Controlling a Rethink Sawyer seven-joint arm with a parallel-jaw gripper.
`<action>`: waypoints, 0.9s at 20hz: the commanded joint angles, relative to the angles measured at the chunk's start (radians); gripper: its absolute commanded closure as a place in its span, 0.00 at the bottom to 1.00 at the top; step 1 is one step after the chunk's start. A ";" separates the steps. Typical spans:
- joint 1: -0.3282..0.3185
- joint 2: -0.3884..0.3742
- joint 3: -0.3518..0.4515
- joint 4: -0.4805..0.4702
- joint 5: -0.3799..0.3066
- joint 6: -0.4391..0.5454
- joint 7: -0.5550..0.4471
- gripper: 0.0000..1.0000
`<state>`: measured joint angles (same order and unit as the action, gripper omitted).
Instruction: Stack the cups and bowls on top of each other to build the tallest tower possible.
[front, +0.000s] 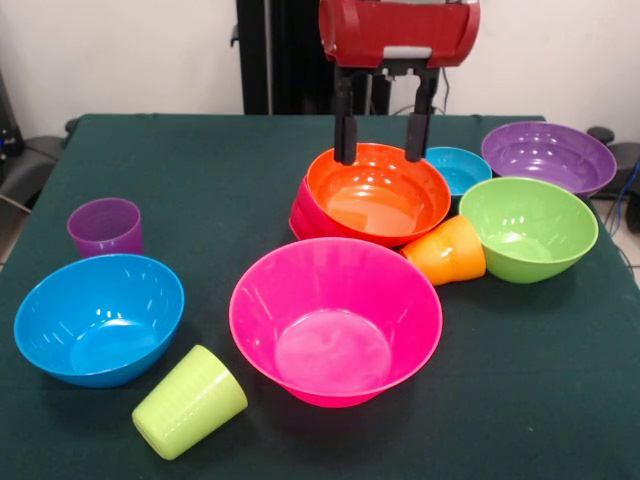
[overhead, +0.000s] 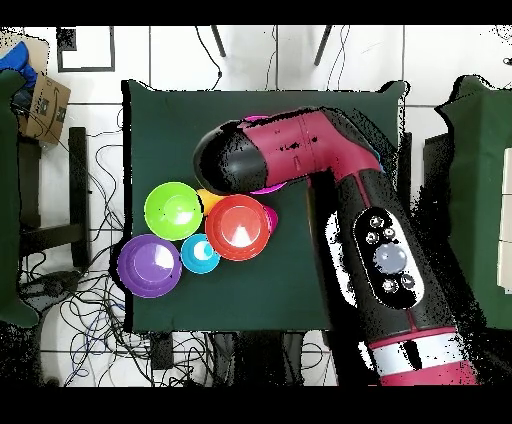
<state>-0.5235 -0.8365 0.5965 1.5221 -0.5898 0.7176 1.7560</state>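
Note:
My gripper (front: 380, 157) is open, its two black fingers (front: 345, 130) hanging high above the bowls. The wide orange bowl (front: 378, 195) sits tilted on the small red bowl (front: 299, 212), and it also shows in the overhead view (overhead: 237, 227). The big pink bowl (front: 335, 320) stands alone on the table in front of them. The ridged orange cup (front: 447, 250) lies on its side against the orange bowl's right. The lime green cup (front: 188, 402) lies on its side at the front left. The purple cup (front: 105, 226) stands upright at the left.
The blue bowl (front: 98, 318) sits front left. The lime green bowl (front: 527, 228), the purple bowl (front: 548, 155) and the small light blue bowl (front: 458, 168) crowd the right side. In the overhead view the arm (overhead: 300, 150) hides the gripper and much of the green table (overhead: 340, 270).

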 joint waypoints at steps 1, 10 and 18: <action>0.051 0.084 -0.095 0.066 -0.074 -0.106 0.116 0.00; 0.112 0.138 -0.180 0.039 -0.065 -0.178 0.148 0.00; 0.148 0.175 -0.237 0.015 -0.047 -0.229 0.144 0.00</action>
<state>-0.4063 -0.7373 0.4443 1.5218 -0.5943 0.5290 1.7574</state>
